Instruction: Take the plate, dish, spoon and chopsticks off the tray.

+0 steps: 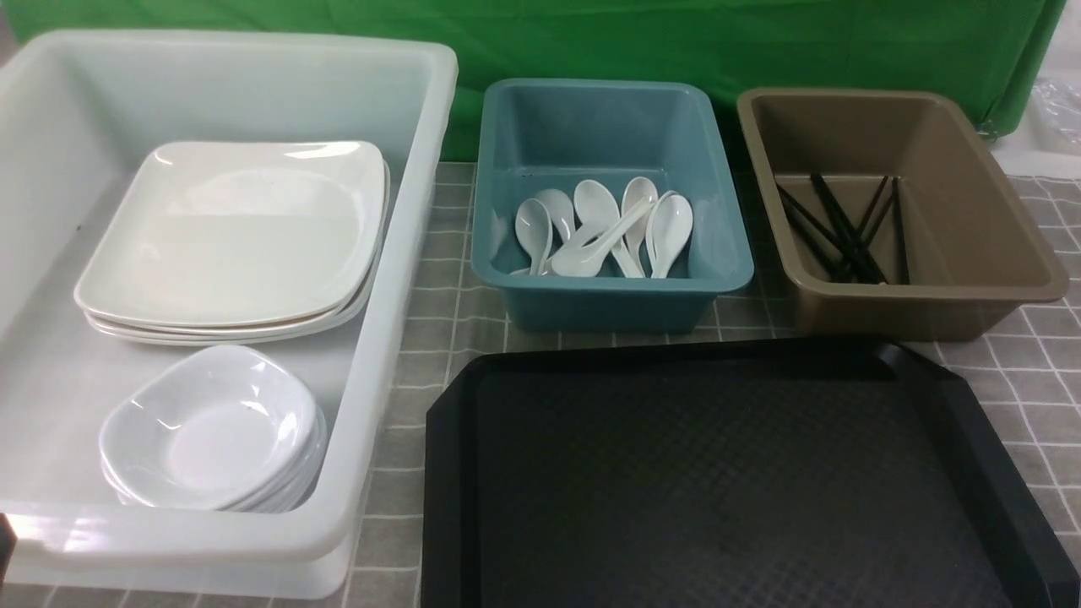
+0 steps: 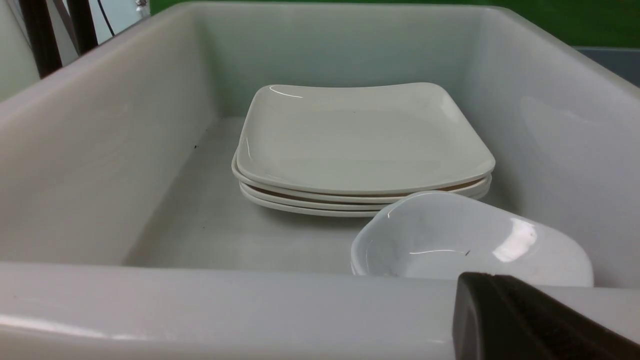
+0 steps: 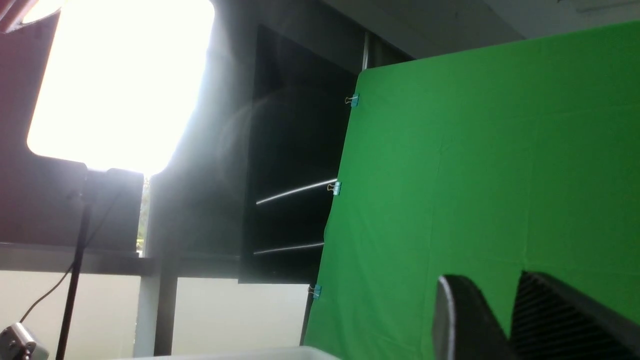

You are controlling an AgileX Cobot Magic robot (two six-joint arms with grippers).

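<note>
My left hand [image 2: 530, 320] shows as a dark tip at the edge of my left wrist view, its jaws pressed together with nothing between them, hovering just outside the near wall of the big translucent white plastic bin [image 2: 320, 305]. My right hand [image 3: 505, 320] points up at the green cloth backdrop [image 3: 490, 175]; its two black fingers [image 3: 462, 320] stand slightly parted with a narrow gap, green showing through, and nothing in them. Only the tip of my left hand appears in the front view. Inside the white bin [image 1: 405, 279], on my left, the large glossy white rounded-square plate [image 1: 232, 232] lies on top of a stack of like plates toward the far end, and nearer to me a stack of small greyish-white bowl-like dishes [image 1: 211, 431] sits just beside it; from my left wrist the top dish [image 2: 470, 240] overlaps the plate stack's [image 2: 360, 140] near corner. In the middle, the teal plastic bin [image 1: 608, 287] holds several glossy white Chinese-style soup spoons [image 1: 604, 228] heaped together. To the right, the brown plastic bin [image 1: 971, 253] holds thin black chopsticks [image 1: 844, 228] lying crossed on its floor. In front of those two bins, nearest me, the big black rectangular tray [image 1: 726, 481] with cut-off corners and diamond-pattern floor lies on the grey-checked cloth of the table [image 1: 439, 338], with nothing resting on it.
</note>
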